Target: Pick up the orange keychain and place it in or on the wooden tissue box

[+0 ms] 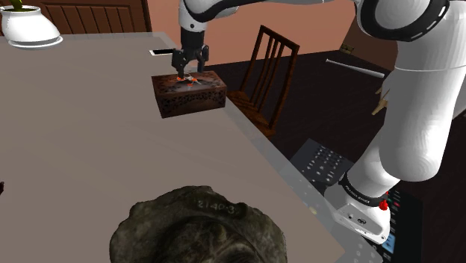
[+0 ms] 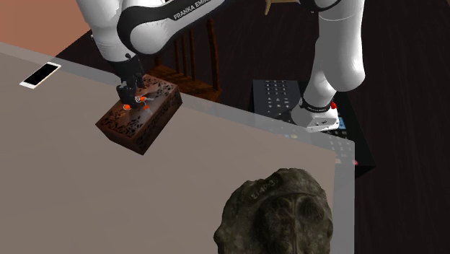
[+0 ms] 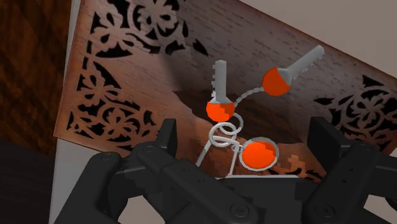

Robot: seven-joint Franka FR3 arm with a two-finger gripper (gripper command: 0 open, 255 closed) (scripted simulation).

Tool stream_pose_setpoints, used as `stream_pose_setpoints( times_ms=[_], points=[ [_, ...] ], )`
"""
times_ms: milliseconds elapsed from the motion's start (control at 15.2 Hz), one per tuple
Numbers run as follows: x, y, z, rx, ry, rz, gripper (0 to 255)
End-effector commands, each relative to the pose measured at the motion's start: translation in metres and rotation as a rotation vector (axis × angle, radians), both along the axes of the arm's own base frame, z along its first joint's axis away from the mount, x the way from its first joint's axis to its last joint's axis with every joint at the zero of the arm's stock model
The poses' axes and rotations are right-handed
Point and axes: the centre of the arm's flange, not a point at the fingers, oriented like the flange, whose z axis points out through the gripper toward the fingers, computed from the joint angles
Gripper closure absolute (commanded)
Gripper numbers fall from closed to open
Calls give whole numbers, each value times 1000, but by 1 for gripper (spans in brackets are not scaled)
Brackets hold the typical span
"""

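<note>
At the table's (image 1: 89,149) near edge sits a dark, rough, stone-like lump (image 1: 198,231) with digits marked on its top. Beyond it the grey-brown tabletop runs open up to the tissue box (image 1: 196,97). The box is dark brown wood with pierced floral fretwork on its lid and sides. It stands close to the table's edge on the shoulder view's right, toward the far end, and is turned a little askew to that edge.

The keychain (image 3: 222,109) lies on the box's lid, about the middle of it, by a ragged slot in the wood. It has two grey keys with round orange heads and a wire ring with an orange disc inside it. Thin loops and a short chain join them, and all of it is spread flat.

My gripper (image 1: 190,72) hangs low over it, pointing down. My fingers (image 3: 167,137) stand wide apart, one on each side of the ring, touching neither it nor the keys; I hold nothing.

Past the box, a white phone (image 1: 160,52) lies flat near the table's far edge, apart from the box. A white pot (image 1: 28,28) with a green plant stands at the far corner on the shoulder view's left. Off the table, a dark wooden chair (image 1: 265,75) stands just beside the edge nearest the box. On the box's other side the tabletop is broad and open.
</note>
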Motion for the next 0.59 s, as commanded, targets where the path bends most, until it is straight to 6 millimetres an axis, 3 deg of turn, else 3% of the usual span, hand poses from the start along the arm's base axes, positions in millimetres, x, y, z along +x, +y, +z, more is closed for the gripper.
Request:
stream_pose_setpoints(
  times_ms=[0,66,528],
  points=[
    [-1,-2,25,0,0,0,0],
    [-2,-3,35,0,0,0,0],
    [-2,-3,35,0,0,0,0]
  ],
)
